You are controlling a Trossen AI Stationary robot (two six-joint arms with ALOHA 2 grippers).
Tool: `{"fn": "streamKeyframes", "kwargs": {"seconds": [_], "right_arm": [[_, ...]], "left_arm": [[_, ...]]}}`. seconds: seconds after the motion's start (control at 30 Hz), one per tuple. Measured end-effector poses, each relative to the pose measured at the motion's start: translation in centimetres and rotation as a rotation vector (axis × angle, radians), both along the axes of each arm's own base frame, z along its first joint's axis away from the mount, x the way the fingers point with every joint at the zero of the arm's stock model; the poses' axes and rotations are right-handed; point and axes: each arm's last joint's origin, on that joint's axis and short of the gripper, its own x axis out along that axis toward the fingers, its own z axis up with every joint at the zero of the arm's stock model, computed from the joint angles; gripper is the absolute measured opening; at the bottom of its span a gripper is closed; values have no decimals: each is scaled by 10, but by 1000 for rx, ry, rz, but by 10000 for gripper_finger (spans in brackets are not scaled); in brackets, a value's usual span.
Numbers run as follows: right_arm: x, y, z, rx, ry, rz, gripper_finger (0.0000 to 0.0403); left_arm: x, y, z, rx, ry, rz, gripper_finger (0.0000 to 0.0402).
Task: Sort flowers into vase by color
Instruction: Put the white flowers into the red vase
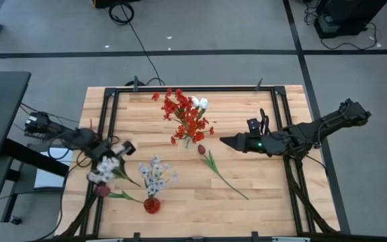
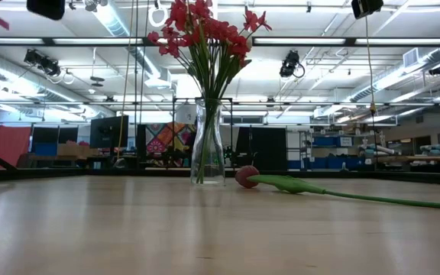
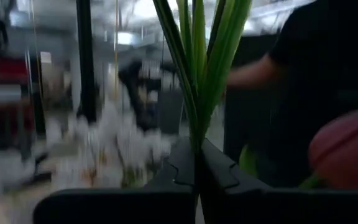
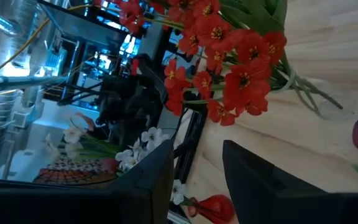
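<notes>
Nearest to us, the left gripper (image 3: 197, 168) has its fingers pressed together on a bunch of green stems (image 3: 199, 68), which rise straight up from between the fingertips. In the high view this left gripper (image 1: 116, 153) hangs at the left edge of the table (image 1: 267, 195), with a white blossom spray (image 1: 106, 166) and a dark red bud (image 1: 103, 191) just below it. We cannot tell if both belong to the held bunch.

We think the risk is here: the stems are thin and several, so one may slip out, or the hanging bud may catch on the small red vase (image 1: 152, 205) near the gripper, which already holds a pale spray (image 1: 155, 173) and looks easy to tip.

Farther away, the right gripper (image 1: 230, 142) waits half open and holds nothing. Just beside its fingertips a dark red tulip (image 1: 201, 148) lies flat on the wood, its stem running away from the gripper.

Beyond that tulip stands the clear glass vase (image 2: 207, 145), upright, filled with bright red flowers (image 1: 183, 114). White tulips (image 1: 199, 103) show at the far side of this bunch, so the colours seem mixed there.
</notes>
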Motion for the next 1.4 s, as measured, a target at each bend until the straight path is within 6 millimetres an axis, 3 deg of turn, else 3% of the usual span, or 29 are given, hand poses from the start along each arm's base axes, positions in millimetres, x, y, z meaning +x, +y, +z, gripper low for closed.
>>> {"fn": "streamKeyframes", "kwargs": {"seconds": [0.2,0.73,1.23,1.4], "right_arm": [[0,1,0,20,-4,-1,145],[0,1,0,37,-11,-15,145],[0,0,0,51,-18,-32,145],[0,0,0,71,-22,-36,145]], "left_arm": [[-1,1,3,-80,-48,-20,3],[25,-27,-6,-73,-37,-135,4],[43,-37,-22,-14,-13,-121,5],[47,-39,-28,-24,54,-130,29]]}}
